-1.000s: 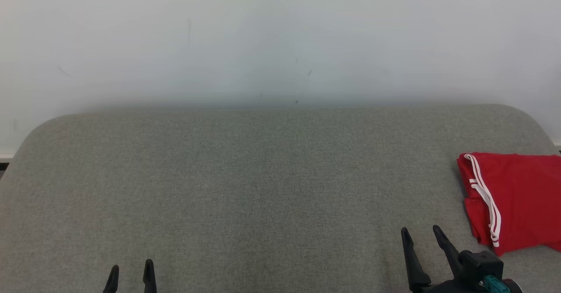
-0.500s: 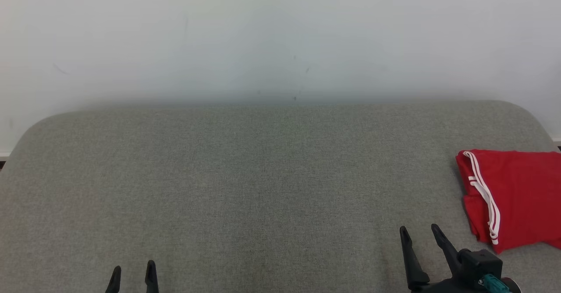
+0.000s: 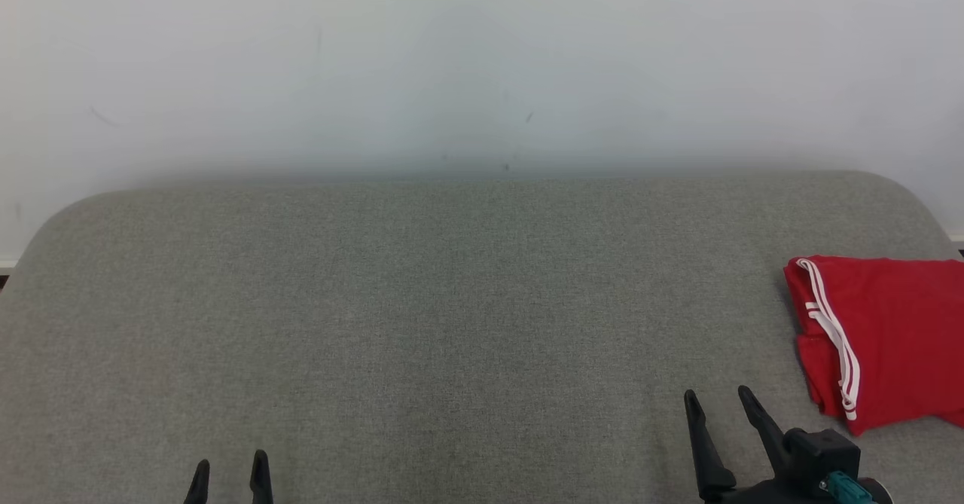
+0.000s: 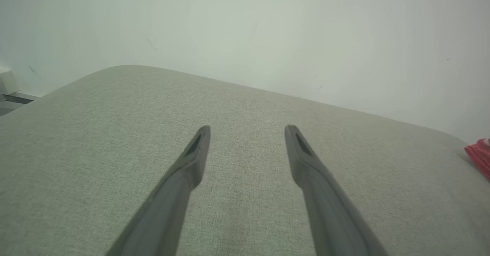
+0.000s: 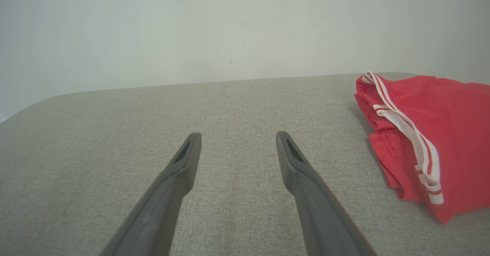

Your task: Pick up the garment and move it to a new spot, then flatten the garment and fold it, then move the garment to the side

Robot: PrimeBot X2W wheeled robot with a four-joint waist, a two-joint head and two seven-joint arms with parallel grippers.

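1. Red garment (image 3: 889, 338) with white stripes lies folded at the right end of the grey cushion (image 3: 452, 300).
2. Your left gripper (image 3: 230, 460): fingers spread wide, nothing between them, well apart from the garment.
3. Your right gripper (image 3: 716, 392): wide too, empty, near the garment, not touching.

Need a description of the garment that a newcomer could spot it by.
Start at the wide grey upholstered surface in front of the pale wall. Near its right edge, just right of the right gripper, lies the garment: folded red fabric with white stripes, vivid against the plain grey.
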